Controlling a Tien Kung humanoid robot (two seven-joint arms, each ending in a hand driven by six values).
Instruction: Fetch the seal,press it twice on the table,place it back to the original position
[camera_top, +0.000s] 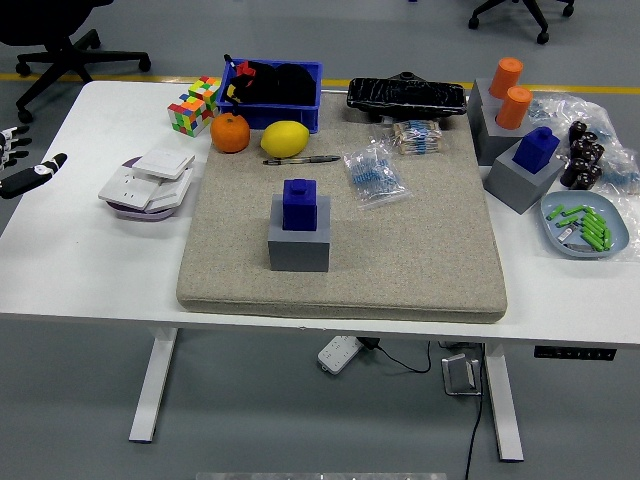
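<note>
One hand (22, 172) showed, the left, at the table's (90, 270) left edge with fingers loosely extended and nothing in them; the right was out of view. Well apart, the blue seal (299, 204) stood upright in its grey block (299, 245) on the mat (400, 250). That fitted either seal awaiting fetching or seal returned after pressing.

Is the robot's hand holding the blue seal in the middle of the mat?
No, the blue seal sits alone in its grey holder.
</note>
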